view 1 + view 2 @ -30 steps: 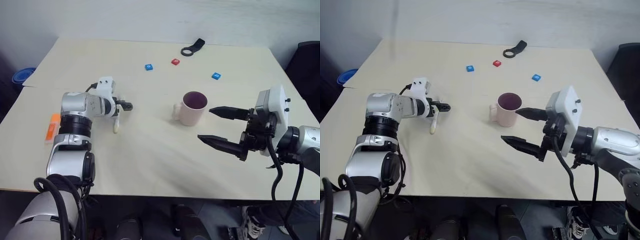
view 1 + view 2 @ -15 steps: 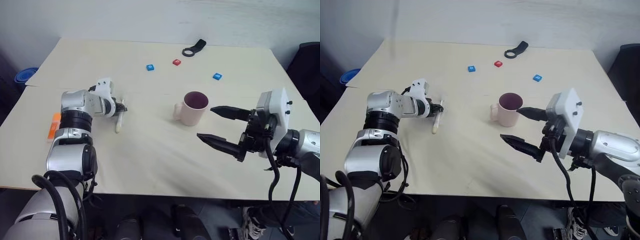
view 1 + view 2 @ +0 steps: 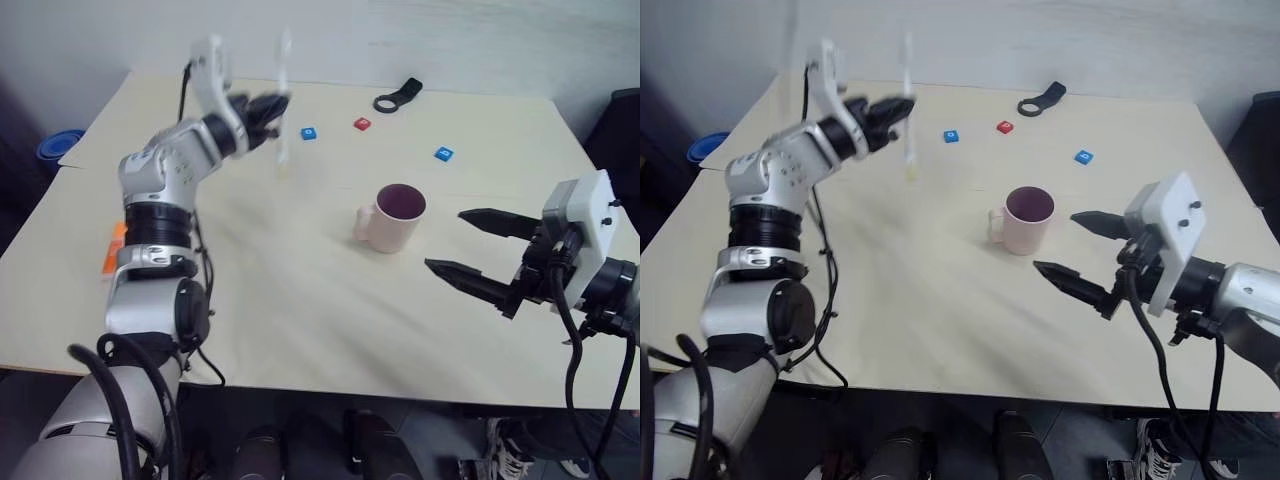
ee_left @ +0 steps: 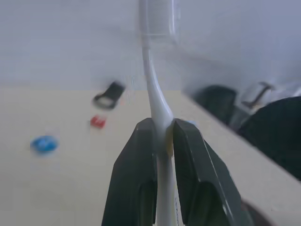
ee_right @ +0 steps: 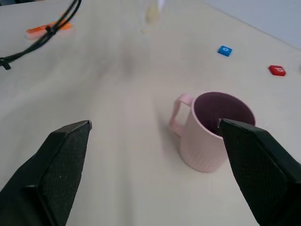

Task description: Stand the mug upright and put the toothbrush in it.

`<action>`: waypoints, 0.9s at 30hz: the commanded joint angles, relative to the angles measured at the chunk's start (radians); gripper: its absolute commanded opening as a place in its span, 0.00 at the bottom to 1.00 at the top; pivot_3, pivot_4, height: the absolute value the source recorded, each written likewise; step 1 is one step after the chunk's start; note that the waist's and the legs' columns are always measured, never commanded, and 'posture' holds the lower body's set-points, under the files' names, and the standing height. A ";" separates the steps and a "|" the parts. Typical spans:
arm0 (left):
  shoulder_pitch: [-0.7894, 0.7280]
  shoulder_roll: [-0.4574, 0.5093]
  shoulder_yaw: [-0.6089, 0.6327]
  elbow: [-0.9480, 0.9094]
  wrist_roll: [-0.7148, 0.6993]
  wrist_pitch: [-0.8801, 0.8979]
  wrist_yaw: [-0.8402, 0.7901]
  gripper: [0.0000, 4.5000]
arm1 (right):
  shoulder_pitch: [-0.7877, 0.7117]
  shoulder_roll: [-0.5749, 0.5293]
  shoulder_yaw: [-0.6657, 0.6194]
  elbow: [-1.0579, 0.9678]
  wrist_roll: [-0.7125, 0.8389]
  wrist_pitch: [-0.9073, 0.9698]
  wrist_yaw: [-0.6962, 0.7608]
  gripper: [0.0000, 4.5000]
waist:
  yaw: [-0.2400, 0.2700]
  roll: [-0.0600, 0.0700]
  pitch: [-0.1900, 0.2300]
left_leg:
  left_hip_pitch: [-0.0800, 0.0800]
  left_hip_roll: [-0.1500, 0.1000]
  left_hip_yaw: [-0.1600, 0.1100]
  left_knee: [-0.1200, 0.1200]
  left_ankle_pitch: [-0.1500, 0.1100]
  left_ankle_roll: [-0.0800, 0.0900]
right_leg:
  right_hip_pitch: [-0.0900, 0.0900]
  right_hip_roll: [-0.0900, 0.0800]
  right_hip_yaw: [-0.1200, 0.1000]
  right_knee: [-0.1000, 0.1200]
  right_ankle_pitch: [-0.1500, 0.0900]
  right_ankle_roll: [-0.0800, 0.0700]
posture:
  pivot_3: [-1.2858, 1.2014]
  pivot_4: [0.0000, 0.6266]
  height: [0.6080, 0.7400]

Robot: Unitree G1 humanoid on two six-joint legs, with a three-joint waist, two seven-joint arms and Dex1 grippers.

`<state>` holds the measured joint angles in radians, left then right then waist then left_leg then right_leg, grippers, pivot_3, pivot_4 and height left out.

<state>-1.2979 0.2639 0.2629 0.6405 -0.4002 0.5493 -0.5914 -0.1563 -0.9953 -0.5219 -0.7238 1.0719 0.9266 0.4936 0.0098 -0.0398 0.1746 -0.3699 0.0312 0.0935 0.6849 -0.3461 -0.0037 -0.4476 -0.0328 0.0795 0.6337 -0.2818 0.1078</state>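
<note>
Holding the toothbrush (image 3: 284, 105) aloft in my left gripper (image 3: 268, 105), upper left of the head view.
Head view: the mug (image 3: 392, 217) stands upright mid-frame; my right gripper (image 3: 470, 245) waits wide open at right. Left wrist view: both fingers (image 4: 136, 179) pinch the toothbrush handle, head up. Right wrist view: the mug sits between my spread fingers (image 5: 61, 165), untouched.

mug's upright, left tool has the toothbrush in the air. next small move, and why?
Probably carry the left tool, shut on the toothbrush, across to above the mug. The mug stands upright with its mouth open, the brush hangs well off to its side, and the open right tool stays clear.
</note>
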 commanded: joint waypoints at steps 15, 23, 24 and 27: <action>-0.115 -0.304 -0.149 0.382 0.134 -0.522 -0.088 0.06 | 0.181 0.043 -0.215 -0.118 0.052 0.007 -0.199 1.00 | 0.002 0.000 0.000 | 0.000 -0.003 0.001 0.001 -0.003 0.011 | 0.001 0.005 0.010 -0.008 0.005 0.008 | 0.52 0.24 1.00; -0.092 -0.326 -0.150 0.438 0.157 -0.568 -0.127 0.46 | 0.224 0.043 -0.236 -0.142 0.104 -0.014 -0.256 1.00 | 0.003 0.000 0.000 | 0.000 -0.003 0.001 0.001 -0.003 0.011 | 0.001 0.004 0.010 -0.009 0.005 0.008 | 0.52 0.24 1.00; -0.086 -0.324 -0.150 0.430 0.156 -0.566 -0.134 0.53 | 0.226 0.041 -0.235 -0.141 0.106 -0.017 -0.258 1.00 | 0.003 0.000 0.000 | 0.000 -0.003 0.001 0.001 -0.003 0.011 | 0.001 0.004 0.010 -0.009 0.005 0.008 | 0.52 0.24 1.00; -0.064 -0.300 -0.148 0.383 0.149 -0.539 -0.163 0.74 | 0.215 0.034 -0.219 -0.122 0.101 -0.026 -0.255 1.00 | 0.002 0.000 0.000 | 0.000 -0.003 0.001 0.001 -0.003 0.011 | 0.001 0.004 0.010 -0.009 0.005 0.008 | 0.52 0.24 1.00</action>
<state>-1.3607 -0.0542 0.1120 1.0874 -0.2408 0.0073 -0.7310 0.0672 -0.9553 -0.7191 -0.8395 1.1682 0.9317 0.2420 0.0118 -0.0397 0.1746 -0.3697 0.0285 0.0943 0.6859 -0.3494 0.0074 -0.4463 -0.0284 0.0892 0.6252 -0.2768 0.1158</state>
